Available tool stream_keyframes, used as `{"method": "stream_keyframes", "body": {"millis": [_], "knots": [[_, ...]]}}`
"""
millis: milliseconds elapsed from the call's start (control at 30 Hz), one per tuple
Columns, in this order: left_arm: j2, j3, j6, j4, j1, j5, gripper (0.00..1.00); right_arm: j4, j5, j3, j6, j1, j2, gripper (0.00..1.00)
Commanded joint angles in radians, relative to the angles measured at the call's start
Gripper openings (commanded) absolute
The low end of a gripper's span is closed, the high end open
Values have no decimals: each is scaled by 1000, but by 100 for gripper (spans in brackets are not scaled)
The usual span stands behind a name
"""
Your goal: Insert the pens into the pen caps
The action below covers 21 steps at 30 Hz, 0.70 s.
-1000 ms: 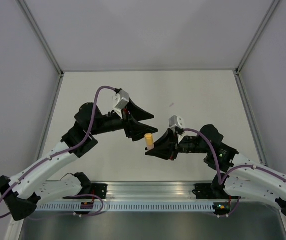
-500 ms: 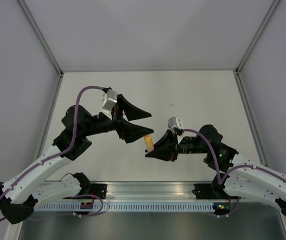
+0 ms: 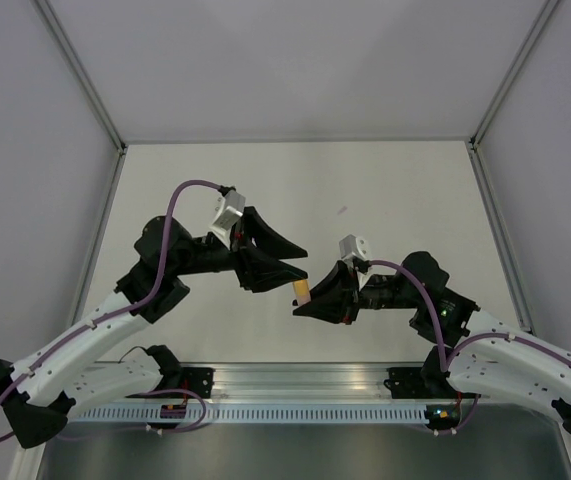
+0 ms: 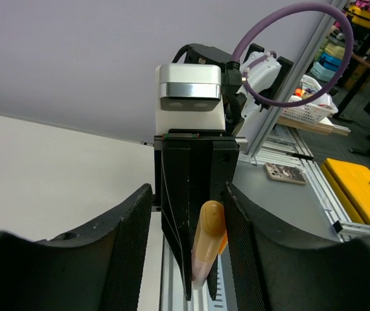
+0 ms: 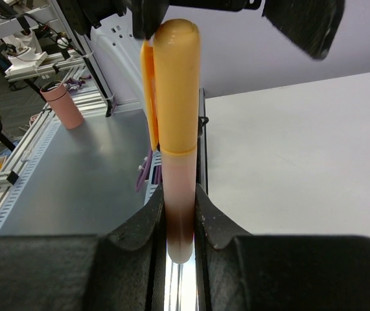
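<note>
Right gripper [image 5: 179, 217] clamps the thick pink-orange marker [image 5: 177, 188], yellow-orange plastic cap [image 5: 175, 84] on its tip (seam clear only from the right wrist); left gripper [image 4: 188, 201] has its jaws apart, flanking the cap.

**Robotics laboratory.** Two arms [image 3: 95, 340] work in a test cell: a white table [image 3: 395, 180] boxed by grey panels [image 3: 295, 60] on aluminium posts [image 3: 83, 75], with a slotted rail [image 3: 295, 380] by the arm bases. Beyond the left gripper [image 4: 186, 194], to its right, stand coloured bins [image 4: 366, 13], a white basket [image 4: 314, 107] and a yellow case [image 4: 359, 194]. Left of the right gripper [image 5: 178, 214], a pink cup [image 5: 61, 103] sits on a grey bench [image 5: 94, 181] beside aluminium framing [image 5: 10, 181].
</note>
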Motion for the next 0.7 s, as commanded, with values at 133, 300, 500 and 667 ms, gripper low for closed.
{"method": "stream_keyframes", "body": {"millis": [133, 300, 500, 667], "knots": [[3, -43, -53, 84, -2, 56, 47, 41, -2, -10, 5, -1, -6, 0], [1, -76, -58, 96, -2, 83, 30, 47, 19, -10, 6, -3, -8, 0], [10, -132, -73, 128, -2, 88, 2, 60, 87, 14, -5, -3, -19, 0], [49, -167, -110, 181, -2, 140, 2, 63, 145, 50, -9, -1, -20, 0]]}}
